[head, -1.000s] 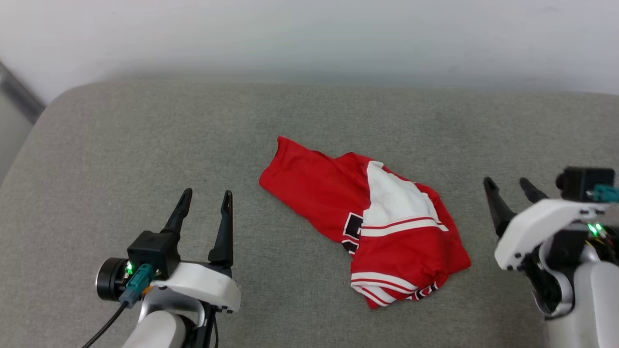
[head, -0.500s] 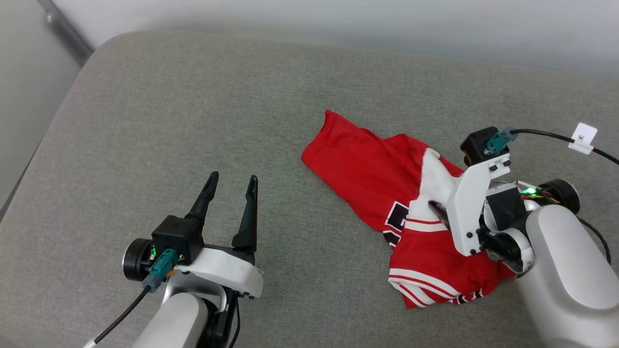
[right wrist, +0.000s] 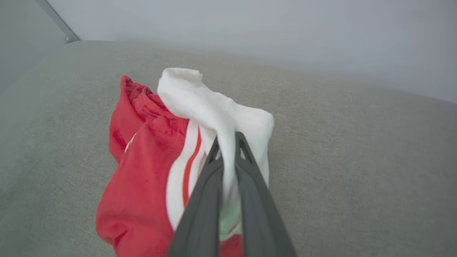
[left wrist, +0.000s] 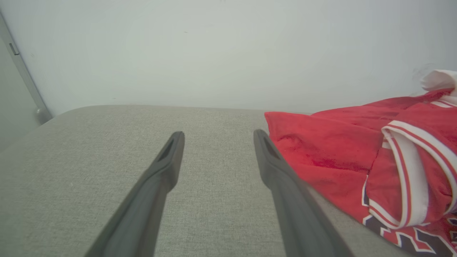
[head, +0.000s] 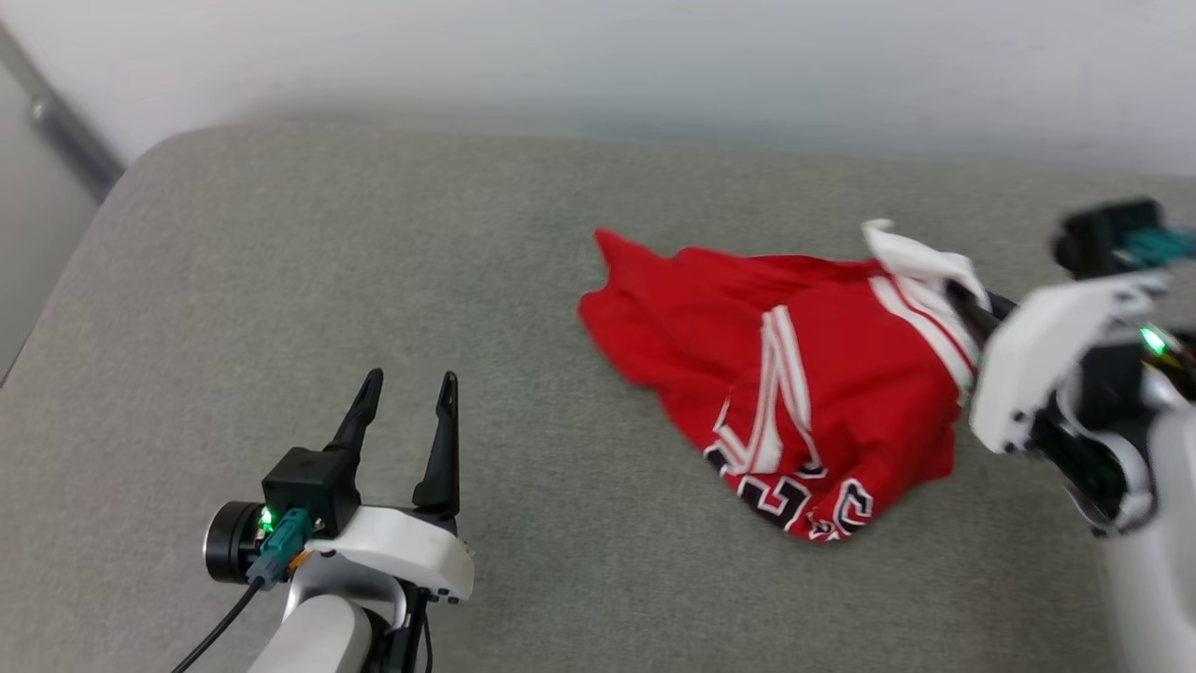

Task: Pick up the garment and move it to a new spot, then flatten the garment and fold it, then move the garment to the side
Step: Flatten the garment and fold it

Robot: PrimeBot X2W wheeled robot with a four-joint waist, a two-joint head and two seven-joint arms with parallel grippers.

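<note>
The garment is a red jersey with white striped trim, bunched up on the grey cushion right of centre; black white-outlined letters show at its near edge. My right gripper is shut on its white sleeve, lifting that end so the cloth drapes down to the left. In the right wrist view the white sleeve is pinched between the fingers, with the red body hanging left. My left gripper stands open at the lower left, apart from the garment, nothing between its fingers.
The grey cushion spreads wide to the left and front. A pale wall runs along the back. The cushion's rounded left corner drops off beside a grey metal bar at the upper left.
My right gripper has closed on the white sleeve and pulled it up and to the right, turning the garment over. The head camera has shifted. My left gripper stays open.
</note>
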